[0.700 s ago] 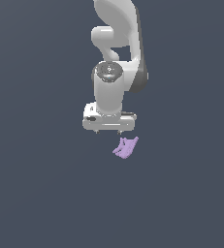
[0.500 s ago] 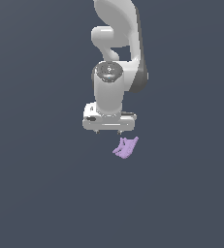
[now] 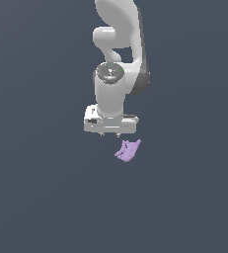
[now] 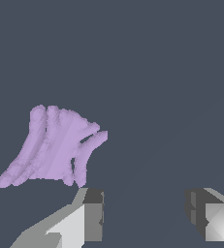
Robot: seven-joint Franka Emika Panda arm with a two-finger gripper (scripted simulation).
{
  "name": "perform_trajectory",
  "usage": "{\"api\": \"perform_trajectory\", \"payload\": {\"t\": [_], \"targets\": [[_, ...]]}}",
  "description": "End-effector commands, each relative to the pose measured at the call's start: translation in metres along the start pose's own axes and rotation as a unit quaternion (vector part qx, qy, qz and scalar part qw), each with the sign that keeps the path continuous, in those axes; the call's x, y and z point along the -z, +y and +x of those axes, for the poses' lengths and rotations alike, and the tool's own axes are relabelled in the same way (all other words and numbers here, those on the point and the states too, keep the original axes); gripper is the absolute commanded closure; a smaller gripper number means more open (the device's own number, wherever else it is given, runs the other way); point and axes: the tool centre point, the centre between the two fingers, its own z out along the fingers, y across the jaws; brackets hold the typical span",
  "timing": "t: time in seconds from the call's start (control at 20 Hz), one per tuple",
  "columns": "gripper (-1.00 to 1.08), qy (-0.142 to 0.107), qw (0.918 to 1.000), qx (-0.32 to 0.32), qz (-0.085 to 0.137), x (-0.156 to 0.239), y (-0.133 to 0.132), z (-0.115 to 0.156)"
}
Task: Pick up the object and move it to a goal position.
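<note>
While your gripper (image 3: 110, 134) hangs from the white arm (image 3: 118, 59) over the plain dark grey ground (image 3: 36, 188), its two fingers stand apart with nothing between them; the wrist view shows one fingertip (image 4: 93, 213) and the other at the far side, with bare ground filling the gap.

You find the object (image 3: 128, 150) lying on the ground just beside the gripper, off towards the exterior view's right and a little lower in that picture. It is not between the fingers and does not touch them. In the wrist view the object (image 4: 53, 147) sits outside the gap, close to one fingertip.

You can read its shape best from the wrist camera: a lilac, hand-like piece with ridged lobes running side by side. Its lobes are bunched at one end and splay out at the other, with one thinner lobe split away from the rest by a small slot. In the exterior view its long axis runs on a slant, from lower left to upper right, with pointed tips at the upper right.
</note>
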Motion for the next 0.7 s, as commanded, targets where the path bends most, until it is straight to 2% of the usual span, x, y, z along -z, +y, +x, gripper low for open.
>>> {"api": "perform_trajectory", "payload": {"t": [0.0,0.15,0.65], "targets": [[-0.2,0.001,1.0,-0.008,-0.002,-0.0013,0.008,0.0],[-0.2,0.001,0.9999,-0.015,-0.003,-0.0024,0.0147,-0.0001],[-0.2,0.011,0.9995,-0.028,-0.005,-0.0065,0.0059,0.0045]]}}
